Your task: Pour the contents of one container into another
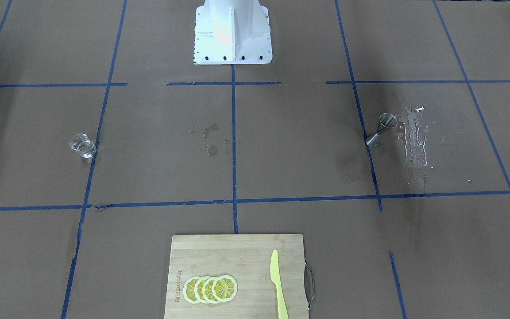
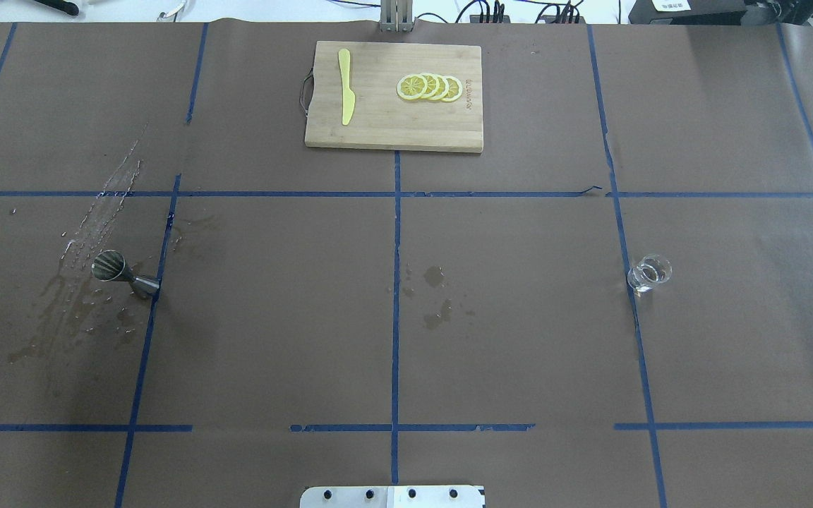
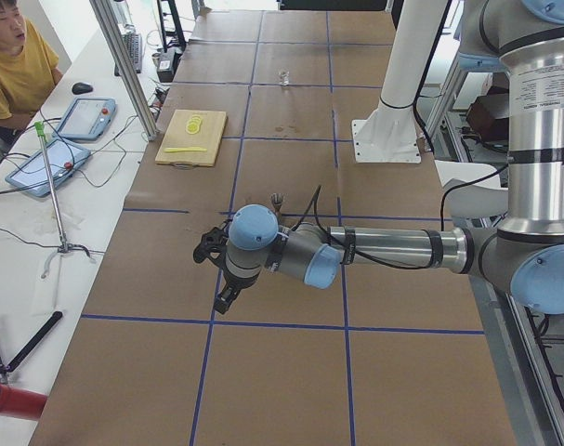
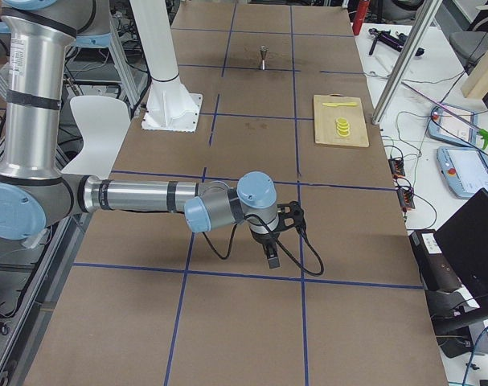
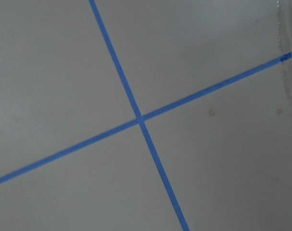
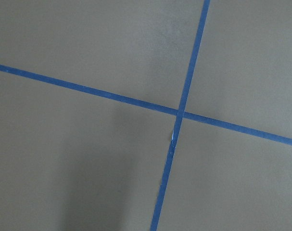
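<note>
Table surface: brown paper is covering the table (image 2: 519, 317), and blue tape is dividing it into a grid.
Glass tumbler (image 2: 649, 274): is standing upright on the robot's right half, touching a tape line, well apart from the jigger.
Jigger (image 2: 126, 273): is standing upright on the robot's left half, just beside a wet streak (image 2: 106, 204).
Cutting board (image 2: 385, 130): is lying at the far edge, carrying four overlapping lemon slices (image 2: 430, 87) and a yellow knife (image 2: 345, 96).
Left pincer (image 3: 228, 297): is hanging over a tape crossing, pointing down; whether released or clenched cannot be told.
Right pincer (image 4: 272, 256): is hanging over another tape crossing; whether released or clenched cannot be told.
</note>
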Tool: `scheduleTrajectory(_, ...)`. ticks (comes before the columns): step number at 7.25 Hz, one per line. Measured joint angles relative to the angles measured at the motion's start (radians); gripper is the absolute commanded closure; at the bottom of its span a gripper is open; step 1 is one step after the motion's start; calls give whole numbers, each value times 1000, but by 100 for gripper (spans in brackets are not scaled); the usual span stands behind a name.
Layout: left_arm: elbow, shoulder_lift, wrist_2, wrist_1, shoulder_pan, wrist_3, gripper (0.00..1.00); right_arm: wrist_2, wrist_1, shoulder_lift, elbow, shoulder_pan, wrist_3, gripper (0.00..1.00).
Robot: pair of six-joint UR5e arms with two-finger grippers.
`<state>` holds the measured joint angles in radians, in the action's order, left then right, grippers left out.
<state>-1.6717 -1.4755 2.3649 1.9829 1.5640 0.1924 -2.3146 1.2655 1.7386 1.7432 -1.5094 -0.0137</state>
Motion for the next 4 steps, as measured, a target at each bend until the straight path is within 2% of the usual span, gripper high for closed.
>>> scheduleTrajectory(2, 28, 7, 4, 173, 0, -65, 0, -3, -7, 0, 4, -1, -2, 0)
scheduleTrajectory(4, 27, 13, 10, 294, 1, -89, 0, -4, -28, -3, 7, 0, -1, 0)
